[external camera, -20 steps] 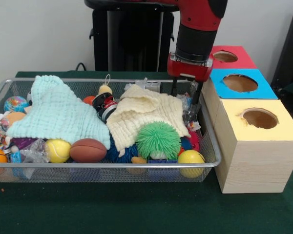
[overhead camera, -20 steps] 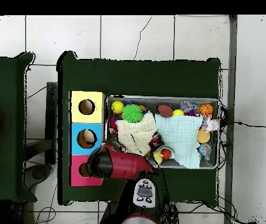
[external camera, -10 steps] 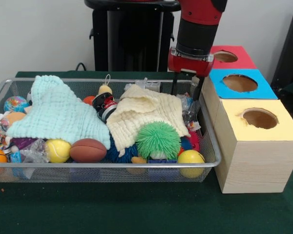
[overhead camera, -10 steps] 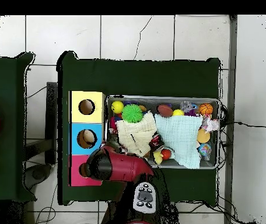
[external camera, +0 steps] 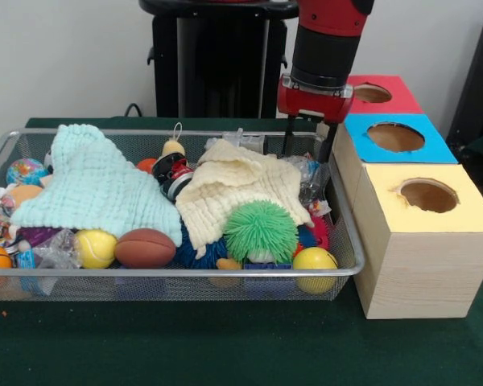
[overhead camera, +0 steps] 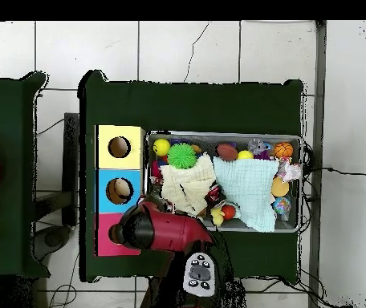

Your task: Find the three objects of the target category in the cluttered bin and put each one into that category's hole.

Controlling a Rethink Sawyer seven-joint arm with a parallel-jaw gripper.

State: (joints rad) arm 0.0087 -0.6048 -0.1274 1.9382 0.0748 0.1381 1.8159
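A: Why does the claw [external camera: 307,147] hang at the bin's [external camera: 348,233] corner?
B: It stands spread, holding nothing; the toys lie below, the coloured boxes' [external camera: 396,137] holes just beside.

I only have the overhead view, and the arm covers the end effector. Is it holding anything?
Observer: No. The front view shows the end effector open, with nothing between its fingers.
Operator: Where is it hanging?
Observer: At the corner of the bin next to the blue box. I cannot tell whether the tips are below the rim.
Operator: Is anything tucked under the cream cloth?
Observer: Yes. A blue fuzzy thing shows under its front edge, beside the green spiky ball.
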